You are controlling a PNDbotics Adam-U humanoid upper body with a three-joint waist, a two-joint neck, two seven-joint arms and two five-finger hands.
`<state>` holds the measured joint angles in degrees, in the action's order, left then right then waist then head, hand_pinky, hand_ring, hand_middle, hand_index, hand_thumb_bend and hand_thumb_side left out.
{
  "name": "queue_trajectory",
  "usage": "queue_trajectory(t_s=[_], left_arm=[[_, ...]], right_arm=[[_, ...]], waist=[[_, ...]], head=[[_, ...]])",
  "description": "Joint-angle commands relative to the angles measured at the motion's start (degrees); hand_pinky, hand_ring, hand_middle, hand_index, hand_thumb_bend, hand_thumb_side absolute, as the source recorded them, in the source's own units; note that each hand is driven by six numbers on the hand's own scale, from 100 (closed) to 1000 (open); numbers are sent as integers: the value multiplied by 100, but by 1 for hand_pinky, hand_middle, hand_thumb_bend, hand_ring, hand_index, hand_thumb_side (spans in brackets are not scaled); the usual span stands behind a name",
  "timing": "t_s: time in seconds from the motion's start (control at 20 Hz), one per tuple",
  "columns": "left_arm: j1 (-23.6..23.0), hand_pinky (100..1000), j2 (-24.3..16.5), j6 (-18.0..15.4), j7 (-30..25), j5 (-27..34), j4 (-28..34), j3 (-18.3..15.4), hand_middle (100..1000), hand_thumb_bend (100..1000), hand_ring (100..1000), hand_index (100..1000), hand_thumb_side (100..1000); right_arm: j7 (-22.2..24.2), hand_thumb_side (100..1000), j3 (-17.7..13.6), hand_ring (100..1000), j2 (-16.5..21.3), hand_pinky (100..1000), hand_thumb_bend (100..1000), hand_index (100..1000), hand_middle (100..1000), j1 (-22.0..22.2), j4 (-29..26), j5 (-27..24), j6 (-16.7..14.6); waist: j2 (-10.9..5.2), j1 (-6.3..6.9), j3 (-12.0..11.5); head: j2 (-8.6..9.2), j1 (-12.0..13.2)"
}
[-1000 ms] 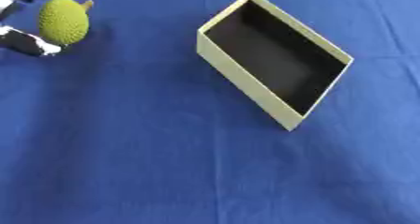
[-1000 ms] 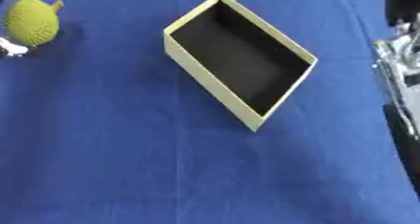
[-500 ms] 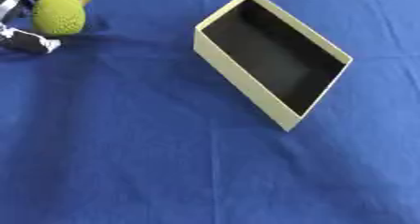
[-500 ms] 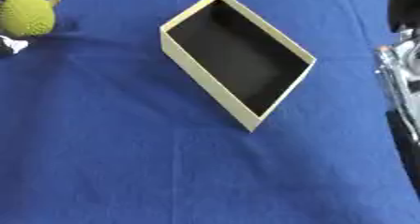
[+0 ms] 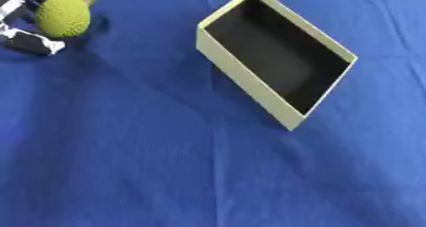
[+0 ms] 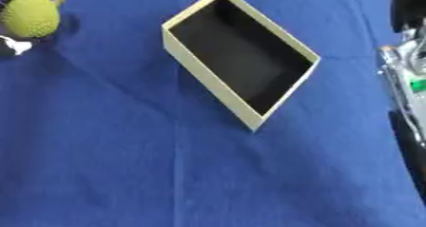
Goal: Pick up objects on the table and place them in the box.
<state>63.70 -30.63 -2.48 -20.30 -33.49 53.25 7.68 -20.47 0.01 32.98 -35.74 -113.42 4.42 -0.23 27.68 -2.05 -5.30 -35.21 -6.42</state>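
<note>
Green bumpy fruit, shaped like a small durian or jackfruit with a short stem at its upper right, sits at the far left of the blue surface, well apart from the box. The left hand is at it: black and silver fingers curl round the fruit's left side and beneath it, so the hand is clasping it, though whether the fruit is off the cloth I cannot tell. The box lies askew near the middle, open at the top, pale walls and a dark, bare inside.

By its look the fruit is probably a light, rigid model; its knobbly skin should give the fingers purchase, and its rounded form is likely to roll if pinched off-centre. The widest part of the body seems the best place to hold, with the thumb opposite the fingers, leaving the thin stem alone.

The right arm's silver and black parts show at the right edge of the right eye view; its hand's state cannot be told
</note>
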Motion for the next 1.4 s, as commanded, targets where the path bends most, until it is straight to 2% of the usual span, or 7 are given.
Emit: queue_trajectory(t_s=[0.05,0.3,0.7,0.95,1.1,1.4], left_arm=[[119,777,-142,-66,-426,183,176,-17,792,571,802,845,100],[142,798,-201,-20,-682,276,271,-72,817,619,825,874,100],[166,784,-210,132,-545,342,322,-93,793,590,812,869,100],[154,741,-159,209,-99,-262,244,-6,759,545,782,840,100],[168,722,-94,214,249,-666,170,19,746,488,770,822,100],[198,722,-26,254,561,-1281,6,52,762,537,775,818,100]], right_arm=[[-8,955,-54,808,112,813,153,866,803,-35,-118,22,29],[-5,944,-47,807,130,812,151,865,801,-2,-118,39,59],[1,934,-35,805,124,812,171,865,800,5,-118,33,53],[-6,933,-36,805,104,812,174,865,799,-7,-118,17,41],[-14,931,-41,804,99,812,175,865,799,-11,-118,9,39],[-2,933,-32,804,88,812,176,865,798,-37,-118,-4,26]], waist=[[-204,34,3],[-264,91,2],[-323,143,18],[-320,137,72],[-314,133,93],[-281,122,125]], head=[[-3,-29],[-35,-61],[-25,-139],[17,-128],[27,-122],[49,-92]])
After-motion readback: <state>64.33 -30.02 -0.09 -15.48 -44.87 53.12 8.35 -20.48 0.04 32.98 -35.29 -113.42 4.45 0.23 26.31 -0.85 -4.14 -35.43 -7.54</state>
